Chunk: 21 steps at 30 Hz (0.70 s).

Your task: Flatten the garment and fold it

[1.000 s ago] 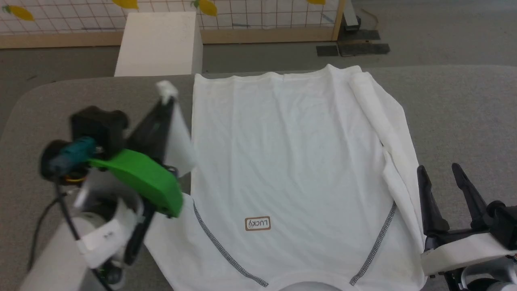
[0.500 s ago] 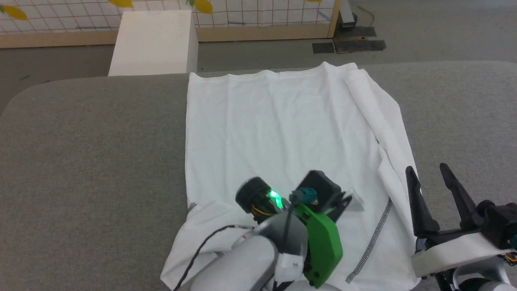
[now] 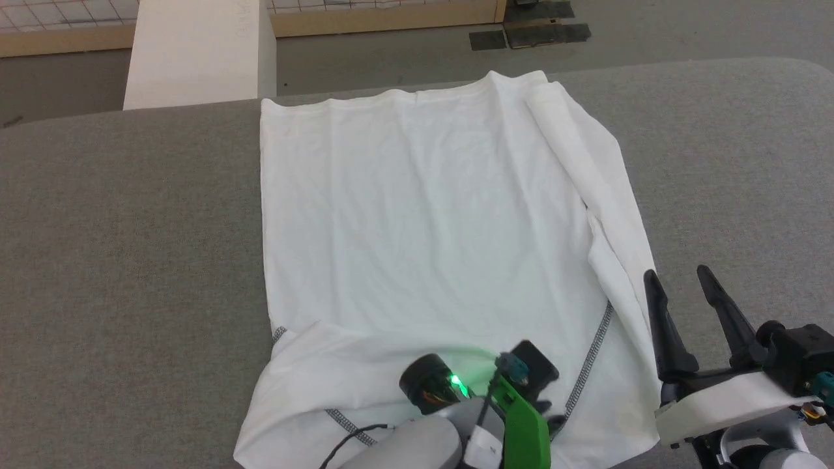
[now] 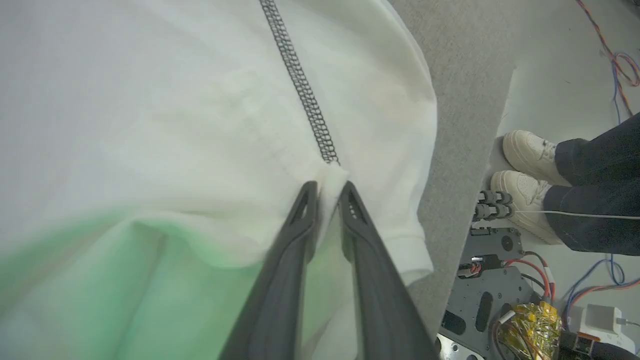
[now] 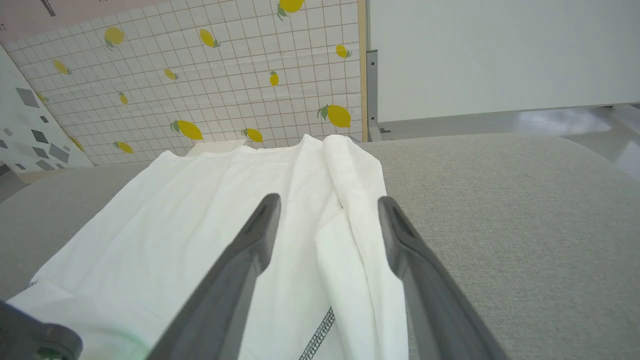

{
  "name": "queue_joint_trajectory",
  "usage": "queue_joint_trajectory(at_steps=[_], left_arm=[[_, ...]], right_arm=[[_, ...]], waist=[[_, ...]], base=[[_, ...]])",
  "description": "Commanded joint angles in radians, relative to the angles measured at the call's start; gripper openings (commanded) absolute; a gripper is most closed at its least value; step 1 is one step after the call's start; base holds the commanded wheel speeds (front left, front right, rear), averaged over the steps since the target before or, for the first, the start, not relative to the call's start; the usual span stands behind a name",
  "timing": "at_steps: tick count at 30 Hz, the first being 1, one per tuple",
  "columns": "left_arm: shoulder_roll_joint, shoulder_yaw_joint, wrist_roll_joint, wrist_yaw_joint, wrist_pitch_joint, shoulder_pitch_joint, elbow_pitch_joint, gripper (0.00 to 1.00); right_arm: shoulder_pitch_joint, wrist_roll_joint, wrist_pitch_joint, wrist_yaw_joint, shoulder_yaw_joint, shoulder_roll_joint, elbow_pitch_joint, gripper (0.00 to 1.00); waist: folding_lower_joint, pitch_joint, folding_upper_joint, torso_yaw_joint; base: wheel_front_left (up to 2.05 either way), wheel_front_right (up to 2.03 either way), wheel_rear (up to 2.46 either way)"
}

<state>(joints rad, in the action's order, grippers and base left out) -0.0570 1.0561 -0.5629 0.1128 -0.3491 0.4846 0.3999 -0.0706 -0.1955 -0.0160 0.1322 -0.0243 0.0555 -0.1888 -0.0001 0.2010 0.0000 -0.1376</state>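
We see the white T-shirt (image 3: 423, 215) spread on the grey table (image 3: 130, 228), right edge rolled inward, our left gripper (image 4: 327, 186) opening around a fold beside its grey seam (image 4: 300, 85), our right gripper (image 3: 674, 277) spread wide and empty just beside the shirt

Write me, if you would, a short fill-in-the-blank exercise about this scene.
1. The left gripper is ____ around a fold of the garment.
2. The right gripper is ____ and holds nothing.
3. The garment lies on a ____ table.
4. The wall is printed with yellow ____.

Missing words: opening; open; grey; lemons.
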Motion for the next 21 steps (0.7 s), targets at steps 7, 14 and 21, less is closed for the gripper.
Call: queue_joint_trajectory(at_steps=[7,14,21], left_arm=[[-0.010,-0.197,-0.100,-0.068,0.202,0.064,-0.123,1.00],[-0.183,-0.433,-0.024,-0.231,0.495,0.034,-0.192,1.00],[-0.286,-0.617,0.000,-0.302,0.606,-0.047,-0.234,1.00]], right_arm=[[0.038,-0.006,-0.012,-0.002,-0.002,0.020,0.009,1.00],[0.141,0.008,-0.068,-0.002,-0.025,0.074,0.044,1.00],[0.387,-0.026,-0.201,-0.002,-0.066,0.119,0.183,1.00]], waist=[[0.0001,-0.002,0.0000,0.029],[0.0001,0.024,0.0000,0.065],[0.0001,0.121,0.0000,0.116]], base=[[0.00,0.00,0.00],[0.00,0.00,0.00],[0.00,0.00,0.00]])
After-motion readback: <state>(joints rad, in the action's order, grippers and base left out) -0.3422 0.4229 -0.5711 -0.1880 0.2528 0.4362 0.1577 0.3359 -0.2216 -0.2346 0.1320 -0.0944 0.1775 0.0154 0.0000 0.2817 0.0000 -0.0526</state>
